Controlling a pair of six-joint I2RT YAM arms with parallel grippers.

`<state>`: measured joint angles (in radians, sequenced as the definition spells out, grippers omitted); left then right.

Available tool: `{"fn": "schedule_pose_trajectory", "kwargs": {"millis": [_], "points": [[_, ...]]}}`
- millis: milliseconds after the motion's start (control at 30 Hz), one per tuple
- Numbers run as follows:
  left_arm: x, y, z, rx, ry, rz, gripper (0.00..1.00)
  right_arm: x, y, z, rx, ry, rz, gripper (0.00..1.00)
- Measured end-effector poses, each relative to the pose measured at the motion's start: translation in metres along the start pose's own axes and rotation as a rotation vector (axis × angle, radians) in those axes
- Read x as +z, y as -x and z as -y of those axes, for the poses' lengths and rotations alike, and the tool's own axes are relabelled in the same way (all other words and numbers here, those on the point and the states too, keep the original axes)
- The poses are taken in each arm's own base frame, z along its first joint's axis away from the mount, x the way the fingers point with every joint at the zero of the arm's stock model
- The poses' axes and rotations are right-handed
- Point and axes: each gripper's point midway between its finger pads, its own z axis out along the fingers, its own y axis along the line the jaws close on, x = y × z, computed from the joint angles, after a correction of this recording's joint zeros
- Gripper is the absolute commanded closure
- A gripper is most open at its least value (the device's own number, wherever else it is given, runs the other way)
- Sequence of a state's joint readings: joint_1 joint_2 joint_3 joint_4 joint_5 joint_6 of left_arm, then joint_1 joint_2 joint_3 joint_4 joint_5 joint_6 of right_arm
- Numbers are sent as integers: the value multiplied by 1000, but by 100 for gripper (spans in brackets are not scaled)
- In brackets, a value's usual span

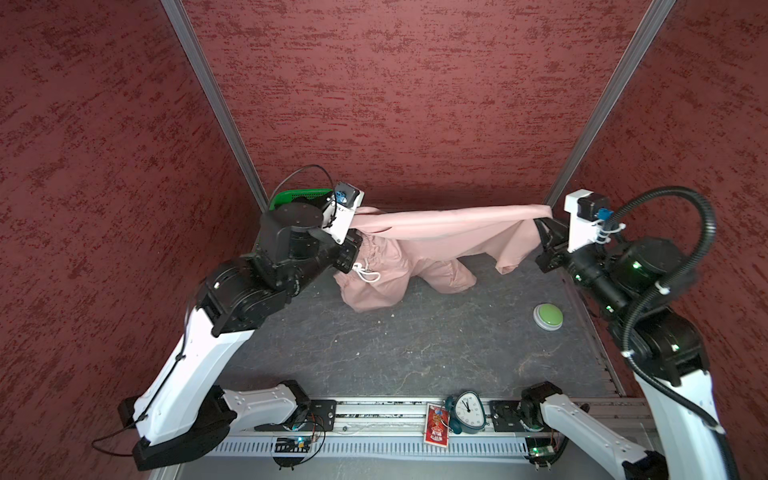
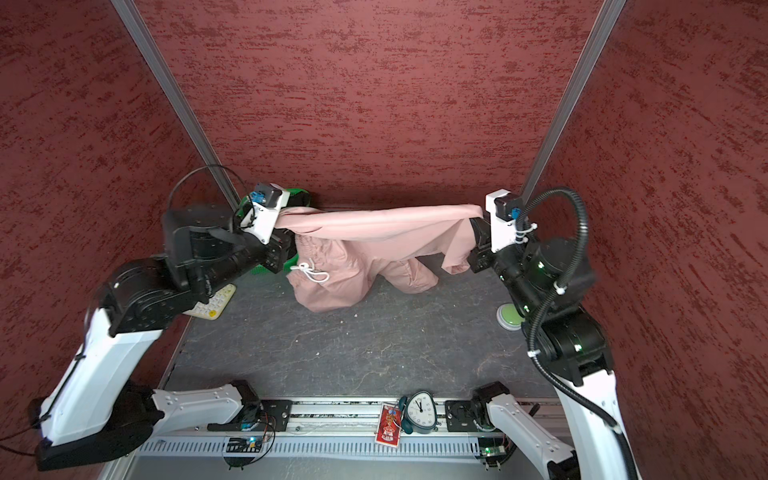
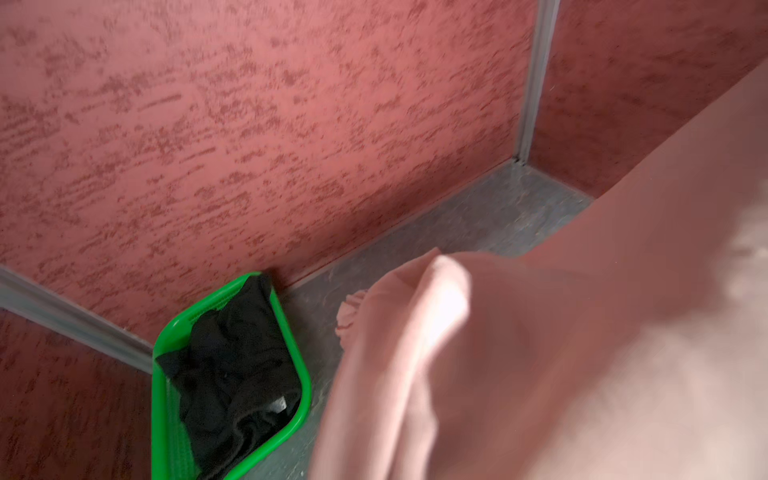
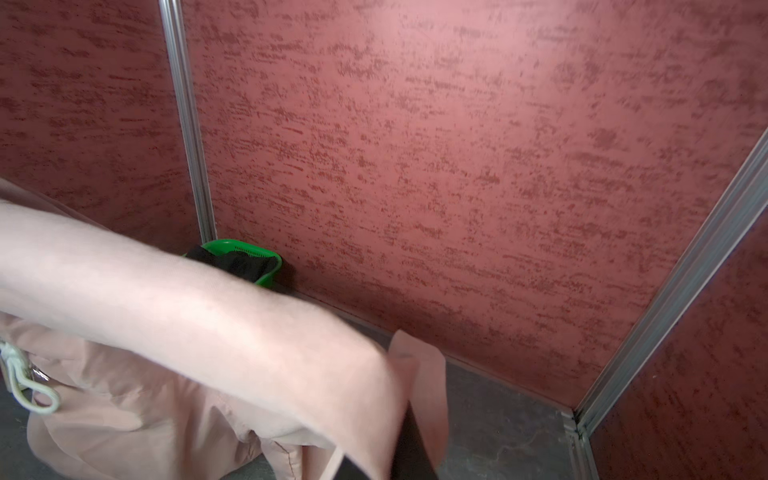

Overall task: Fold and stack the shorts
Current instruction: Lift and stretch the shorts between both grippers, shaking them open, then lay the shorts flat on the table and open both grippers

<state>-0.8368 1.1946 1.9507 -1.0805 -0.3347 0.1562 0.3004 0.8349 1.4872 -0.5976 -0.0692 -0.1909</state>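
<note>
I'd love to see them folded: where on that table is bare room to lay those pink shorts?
The widest bare patch of the table lies between the pink shorts and the clock at the front, left of the green button. The back is crowded: a basket holding black shorts fills the left corner.
</note>
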Motion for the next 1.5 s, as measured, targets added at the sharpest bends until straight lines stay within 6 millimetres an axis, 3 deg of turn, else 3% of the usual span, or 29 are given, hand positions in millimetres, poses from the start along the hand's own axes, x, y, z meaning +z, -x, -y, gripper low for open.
{"fn": "schedule_pose_trajectory", "kwargs": {"millis": [133,233,367,467,567,767,833,1100,1233,1333,1367,1400,1433,1467,1500], "points": [[-25,22,35,58,-135,43,100,-32,27,5,-26,-30,72,100],[-31,34,51,95,-176,57,100,-46,41,13,-36,-78,101,100],[-15,39,43,146,-66,39,100,-50,50,28,-54,-160,104,100],[10,30,25,167,58,-16,100,-31,37,39,-62,-218,49,100],[49,-1,-8,133,176,-124,100,10,0,42,-76,-233,-58,100],[125,-104,-68,-8,259,-374,100,108,-105,36,-105,-167,-314,100],[149,-132,-80,-43,258,-431,100,140,-142,38,-95,-135,-384,100],[278,-244,-121,-159,226,-618,100,254,-291,55,-13,-15,-593,100],[329,-286,-134,-181,224,-678,100,303,-351,65,3,8,-667,100],[356,-298,-145,-184,242,-682,100,334,-384,74,12,5,-698,66],[361,-297,-151,-182,258,-678,86,344,-393,78,18,-5,-703,55],[365,-295,-156,-182,270,-672,55,351,-398,82,22,-13,-705,49],[369,-293,-163,-184,284,-664,12,358,-403,88,31,-25,-707,42],[370,-289,-170,-188,298,-656,1,365,-405,93,47,-37,-702,36],[371,-284,-176,-194,310,-644,1,368,-406,96,63,-45,-702,33]]}}
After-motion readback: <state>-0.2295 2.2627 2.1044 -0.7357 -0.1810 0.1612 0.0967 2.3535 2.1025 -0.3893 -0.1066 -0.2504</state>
